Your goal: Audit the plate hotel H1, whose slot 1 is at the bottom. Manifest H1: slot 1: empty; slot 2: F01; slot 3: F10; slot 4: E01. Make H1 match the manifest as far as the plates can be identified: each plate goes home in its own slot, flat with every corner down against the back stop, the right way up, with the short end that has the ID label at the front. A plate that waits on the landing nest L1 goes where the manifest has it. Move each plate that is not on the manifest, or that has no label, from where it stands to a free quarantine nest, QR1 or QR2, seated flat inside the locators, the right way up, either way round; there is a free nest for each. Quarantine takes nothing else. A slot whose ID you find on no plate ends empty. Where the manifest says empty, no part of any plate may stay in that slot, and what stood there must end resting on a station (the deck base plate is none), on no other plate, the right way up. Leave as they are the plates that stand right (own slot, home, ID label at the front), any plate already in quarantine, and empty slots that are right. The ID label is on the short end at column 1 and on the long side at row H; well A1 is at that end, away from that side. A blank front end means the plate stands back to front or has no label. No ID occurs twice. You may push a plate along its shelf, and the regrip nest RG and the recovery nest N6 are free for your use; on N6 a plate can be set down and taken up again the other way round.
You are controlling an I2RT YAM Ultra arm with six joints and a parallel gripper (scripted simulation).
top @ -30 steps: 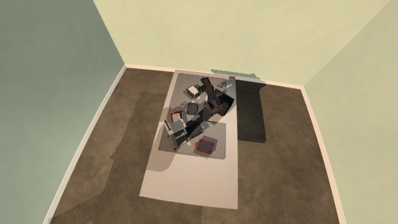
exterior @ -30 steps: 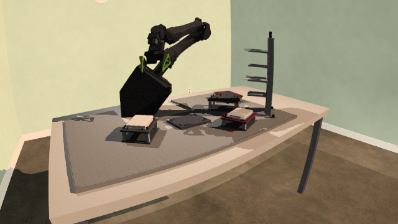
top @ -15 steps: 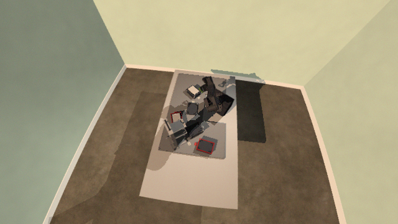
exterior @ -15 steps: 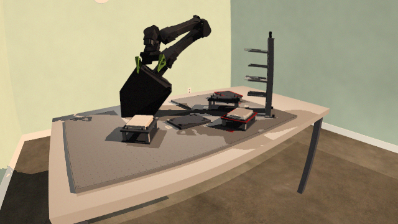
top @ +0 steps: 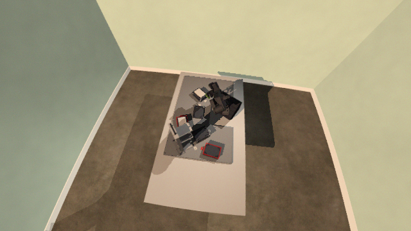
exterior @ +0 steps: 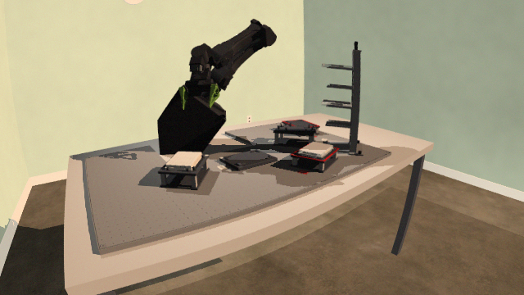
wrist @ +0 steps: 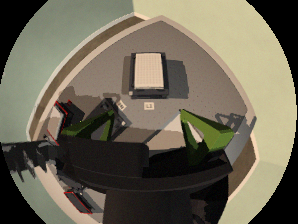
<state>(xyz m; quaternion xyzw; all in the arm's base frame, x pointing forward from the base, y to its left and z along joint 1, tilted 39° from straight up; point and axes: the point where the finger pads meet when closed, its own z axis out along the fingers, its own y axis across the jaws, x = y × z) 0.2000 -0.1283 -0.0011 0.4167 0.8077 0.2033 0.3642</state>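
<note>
My black gripper w/ green fingers [exterior: 197, 97] hangs high over the grey perforated deck base plate [exterior: 135, 205], jaws spread fully apart, nothing between them. In the exterior view it points down, w/ the black slanted arm housing [exterior: 190, 124] directly behind and below it.

Wrist view: my two green fingers splay wide to either side, and at approx 12 o'clock between them sits a cream-white rectangular well plate [wrist: 148, 71] on a dark raised nest [wrist: 128, 76], well apart from me. A small white tag [wrist: 149, 106] lies on the deck just below that nest.

Exterior view: that same cream plate [exterior: 184, 159] lies flat on its black nest [exterior: 182, 174], at approx 6 o'clock from my gripper. At 3 o'clock from it lies a flat dark square pad [exterior: 248, 160], low on the deck. Further toward 3 o'clock, a second pale plate [exterior: 316, 150] rests on a red-edged nest [exterior: 315, 161]. Behind that, a second red-trimmed nest [exterior: 295, 127] carries a dark plate [exterior: 300, 122].

The tall dark plate hotel w/ four shelves [exterior: 355, 98] stands at the far right of the deck, well apart from my gripper. Its shelves are seen edge-on: thin slabs on the upper levels, but I cannot tell plates or labels at this size.

Top view: hotel [top: 183, 136] at approx 8 o'clock of the deck, red-framed nest w/ dark plate [top: 212, 151] at 5 o'clock.
</note>
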